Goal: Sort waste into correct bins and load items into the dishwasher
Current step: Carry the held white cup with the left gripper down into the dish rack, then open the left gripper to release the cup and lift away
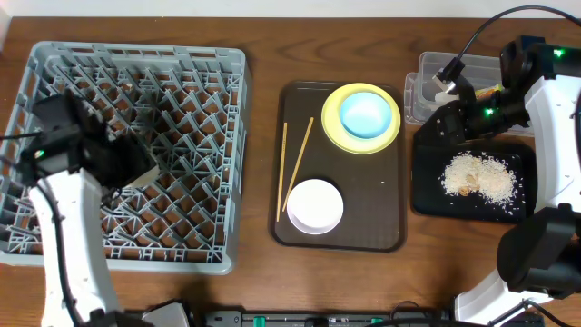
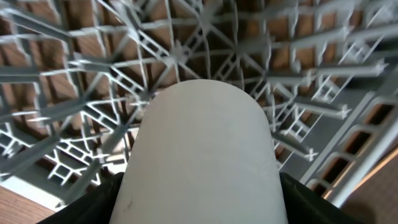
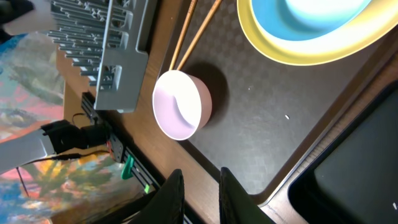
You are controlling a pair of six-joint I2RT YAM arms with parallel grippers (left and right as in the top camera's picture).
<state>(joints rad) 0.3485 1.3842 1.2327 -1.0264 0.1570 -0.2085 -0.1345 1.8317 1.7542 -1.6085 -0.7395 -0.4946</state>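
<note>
Left gripper is clamped on the small white cup. The cup fills the left wrist view, dark fingers on either side of it, held over the lattice of the grey dish rack near its front-middle. Whether the cup touches the pegs, can't tell. Right gripper has its fingertips slightly apart with nothing between them. Overhead puts it at the far right, by the clear tub. On the dark brown serving tray, nearest end: pink bowl, upright and empty. Two chopsticks lie just left of it in a narrow V, tips converging toward the bowl end. Far end of that tray: yellow plate with the light blue bowl sitting in it. Right of the serving tray: glossy black tray with a pile of rice crumbs in its middle. The clear tub is just behind it, partly hidden by the right arm, so contents unclear.
</note>
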